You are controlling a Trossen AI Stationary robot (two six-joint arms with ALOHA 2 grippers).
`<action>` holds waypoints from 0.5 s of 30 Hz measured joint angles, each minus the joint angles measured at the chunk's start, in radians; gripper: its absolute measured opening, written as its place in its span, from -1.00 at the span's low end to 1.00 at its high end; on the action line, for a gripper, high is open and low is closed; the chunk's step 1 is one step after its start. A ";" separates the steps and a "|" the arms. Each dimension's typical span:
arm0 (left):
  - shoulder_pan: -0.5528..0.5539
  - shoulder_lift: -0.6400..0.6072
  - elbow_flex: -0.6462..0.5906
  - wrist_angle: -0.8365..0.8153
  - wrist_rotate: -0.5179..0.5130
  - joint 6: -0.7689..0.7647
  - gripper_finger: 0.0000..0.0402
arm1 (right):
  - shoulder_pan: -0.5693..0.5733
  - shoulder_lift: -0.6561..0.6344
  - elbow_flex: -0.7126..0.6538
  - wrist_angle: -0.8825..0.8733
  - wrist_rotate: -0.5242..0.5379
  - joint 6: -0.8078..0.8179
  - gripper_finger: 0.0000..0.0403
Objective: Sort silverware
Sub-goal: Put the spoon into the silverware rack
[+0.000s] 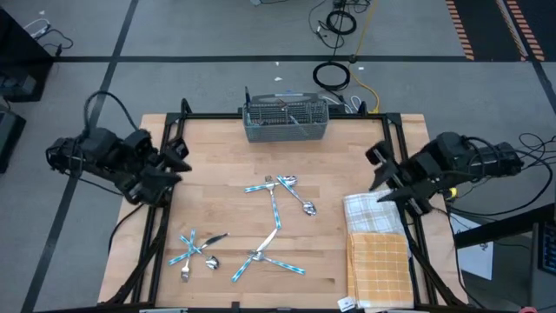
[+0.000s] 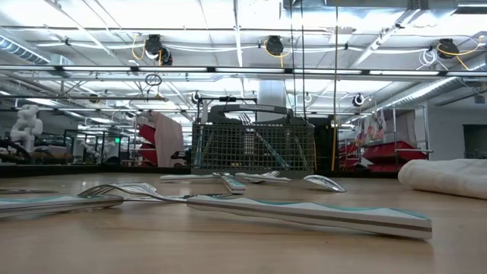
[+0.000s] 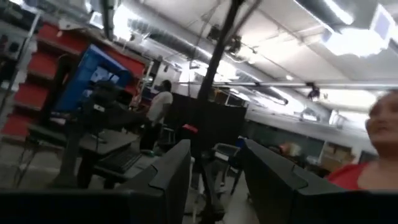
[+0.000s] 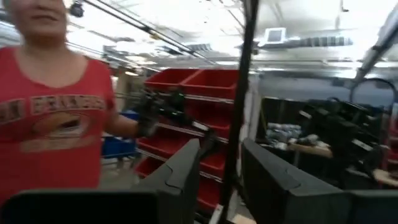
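Silverware with shiny heads and light blue handles lies flat on the wooden table: one loose group near the middle (image 1: 276, 209) and another toward the near left corner (image 1: 195, 252). The low view shows two striped handles up close (image 2: 304, 213). My left gripper (image 1: 178, 156) hovers at the table's left edge, raised and open (image 3: 214, 180), facing the room. My right gripper (image 1: 380, 169) hovers at the right edge, likewise open (image 4: 221, 180). Neither is near any silverware.
A grey wire-mesh caddy (image 1: 287, 122) (image 2: 253, 148) stands at the middle of the far edge. Folded towels, one white and one orange checked (image 1: 378, 252), lie at the near right. A black frame (image 1: 393, 117) rims the table. A person in a red shirt (image 4: 50, 124) stands on the near side of the table.
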 joint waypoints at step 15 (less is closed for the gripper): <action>0.000 -0.183 -0.182 -0.083 -0.243 0.101 -0.24 | -0.004 -0.289 -0.176 -0.171 0.161 0.016 -0.48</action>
